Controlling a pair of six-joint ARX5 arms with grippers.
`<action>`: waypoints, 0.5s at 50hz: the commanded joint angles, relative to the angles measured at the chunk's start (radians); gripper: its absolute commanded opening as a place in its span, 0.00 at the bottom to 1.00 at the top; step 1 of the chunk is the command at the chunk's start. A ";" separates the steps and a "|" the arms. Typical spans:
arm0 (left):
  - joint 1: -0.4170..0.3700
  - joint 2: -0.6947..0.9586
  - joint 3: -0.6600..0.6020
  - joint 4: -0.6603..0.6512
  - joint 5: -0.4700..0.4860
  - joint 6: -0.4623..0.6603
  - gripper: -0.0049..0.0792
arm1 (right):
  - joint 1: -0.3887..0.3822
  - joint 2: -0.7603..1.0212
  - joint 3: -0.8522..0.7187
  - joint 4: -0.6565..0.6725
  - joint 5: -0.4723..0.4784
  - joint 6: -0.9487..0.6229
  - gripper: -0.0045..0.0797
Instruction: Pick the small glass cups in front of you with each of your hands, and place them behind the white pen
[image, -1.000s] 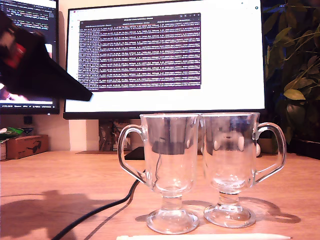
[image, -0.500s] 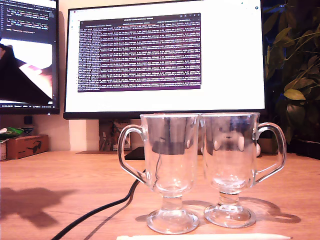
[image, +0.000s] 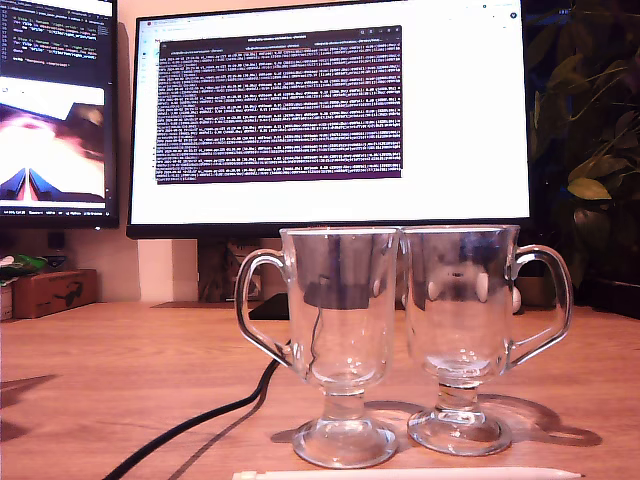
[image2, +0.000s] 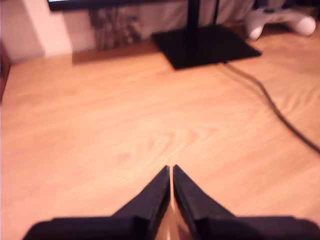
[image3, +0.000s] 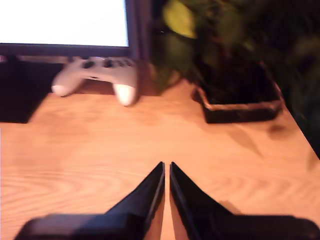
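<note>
in the exterior view, going from its left to its right: a black cable (image: 190, 425) runs across the desk (image: 100, 350) toward the cups, then the first glass cup (image: 330, 330) stands upright with its handle toward that view's left, and just beside it, rims about touching, the second glass cup (image: 460, 325) stands upright with its handle toward the right. the white pen (image: 410, 474) lies flat along the bottom edge of that view, in front of both cups and close to their feet. neither arm shows in that view

my first tool (image2: 171, 170) hangs over bare desk with its jaws drawn together to a thin slit and nothing between them; a monitor foot (image2: 205, 45) and a cable lie ahead of it. my second tool (image3: 167, 166) is pinched just as narrow and empty, over bare desk, with a white game controller (image3: 97, 75) and a plant pot (image3: 240, 100) beyond it

judging by this, both cups look set down on the far side of the pen from the camera, so the placing step seems finished and no grasp is in hand. if so, the next move calls only for keeping both arms clear of the cups; whether that side counts as "behind" i cannot tell for sure
</note>
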 joint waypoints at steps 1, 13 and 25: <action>0.005 0.003 -0.038 0.022 0.007 -0.008 0.04 | -0.035 -0.002 -0.031 0.017 -0.029 0.026 0.05; 0.035 0.002 -0.105 0.104 0.008 -0.053 0.04 | -0.103 -0.003 -0.105 0.132 -0.071 0.052 0.05; 0.054 0.002 -0.124 0.151 0.027 -0.097 0.04 | -0.106 -0.005 -0.226 0.309 -0.068 0.071 0.05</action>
